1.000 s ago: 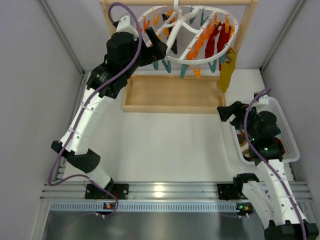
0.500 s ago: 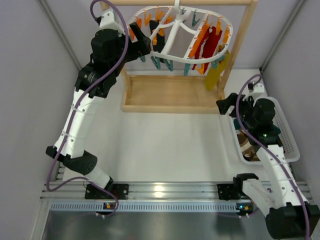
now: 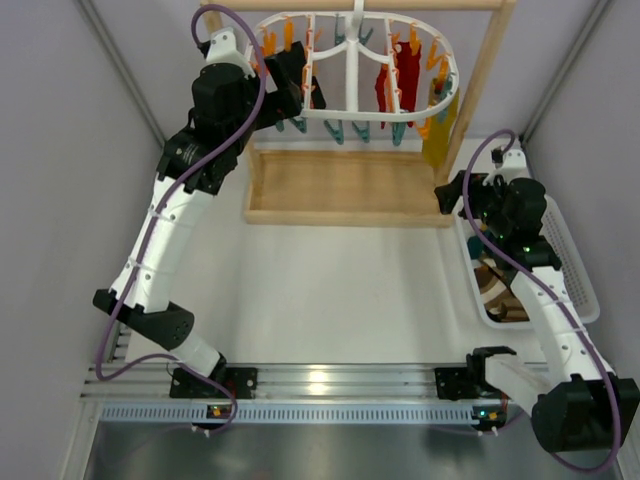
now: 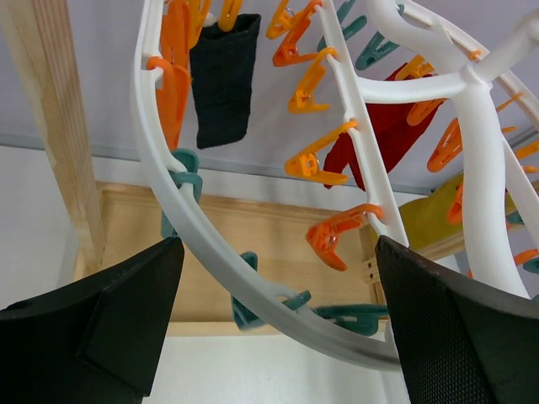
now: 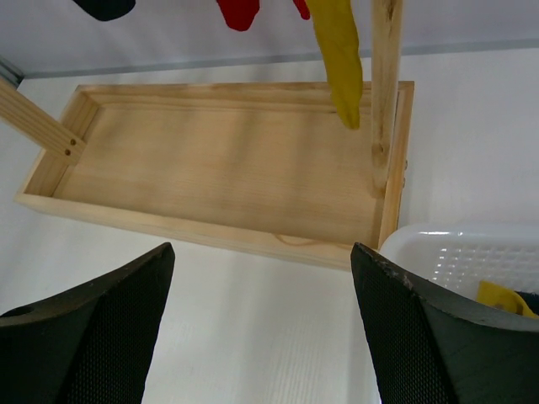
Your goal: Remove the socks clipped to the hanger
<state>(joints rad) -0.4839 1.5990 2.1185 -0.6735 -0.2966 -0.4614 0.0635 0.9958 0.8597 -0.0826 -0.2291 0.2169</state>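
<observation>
The hanger (image 3: 352, 62), a white oval ring fringed with orange and teal clips, hangs from the wooden stand's top bar. Red socks (image 3: 396, 78) and a mustard sock (image 3: 438, 128) hang at its right. A dark sock (image 4: 223, 74) is clipped near its left end. My left gripper (image 3: 292, 82) is open at the hanger's left end, and the white rim (image 4: 253, 282) runs between its fingers without being pinched. My right gripper (image 3: 452, 192) is open and empty, low beside the stand's right post, with the mustard sock (image 5: 340, 59) hanging above and ahead of it.
A shallow wooden tray (image 3: 345, 187) forms the stand's base under the hanger, with upright posts at both ends (image 5: 386, 93). A white plastic basket (image 3: 572, 262) with socks in it stands at the right, close to my right arm. Grey walls close in both sides.
The hanger has swung round and now lies level across the view. My left gripper stayed at its left end. My right gripper has moved back toward the stand's right post.
</observation>
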